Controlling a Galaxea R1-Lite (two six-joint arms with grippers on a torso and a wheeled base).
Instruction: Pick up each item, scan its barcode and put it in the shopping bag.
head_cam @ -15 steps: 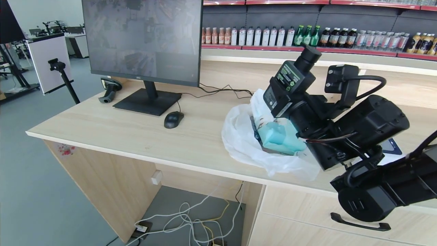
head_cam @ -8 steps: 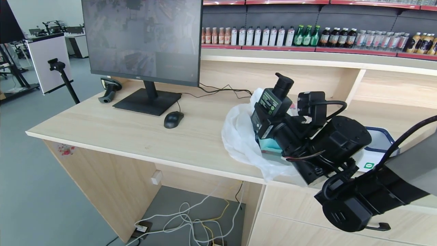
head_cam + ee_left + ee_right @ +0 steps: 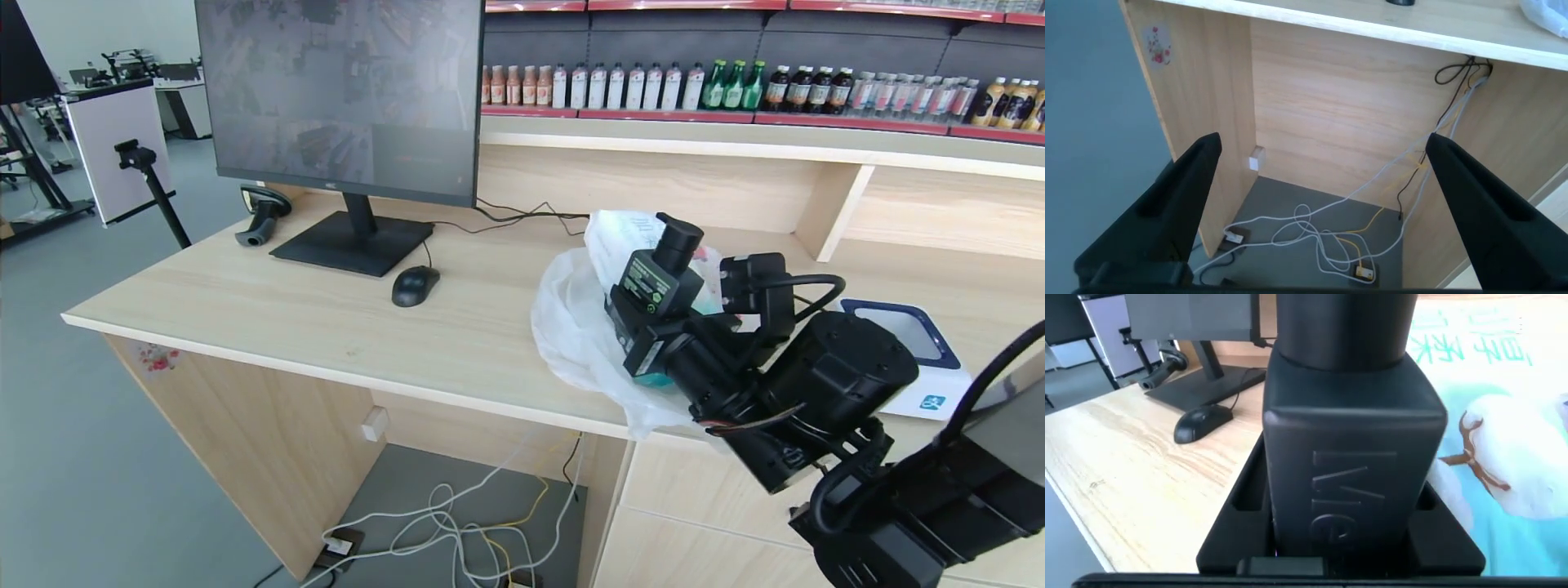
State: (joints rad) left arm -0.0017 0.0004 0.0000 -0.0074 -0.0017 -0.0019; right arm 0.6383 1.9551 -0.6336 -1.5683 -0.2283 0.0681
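A white plastic shopping bag (image 3: 571,327) lies open on the wooden desk (image 3: 326,327). My right gripper (image 3: 647,347) is down inside its mouth, shut on a black bottle; a small corner of a teal package shows under the wrist. The right wrist view has the package's teal printed face (image 3: 1503,457) close beside the black bottle; the fingers show on both sides of it. My left gripper (image 3: 1323,212) hangs open below the desk edge, with floor cables between its two black fingers (image 3: 1167,212).
A flat white and blue scanner pad (image 3: 922,359) sits just right of the bag. A monitor (image 3: 343,98), a mouse (image 3: 415,286) and a handheld scanner (image 3: 260,214) stand to the left. Bottle shelves (image 3: 735,86) line the back.
The right arm has come down and toward the desk's front edge with the black bottle. The scanner pad is now uncovered.
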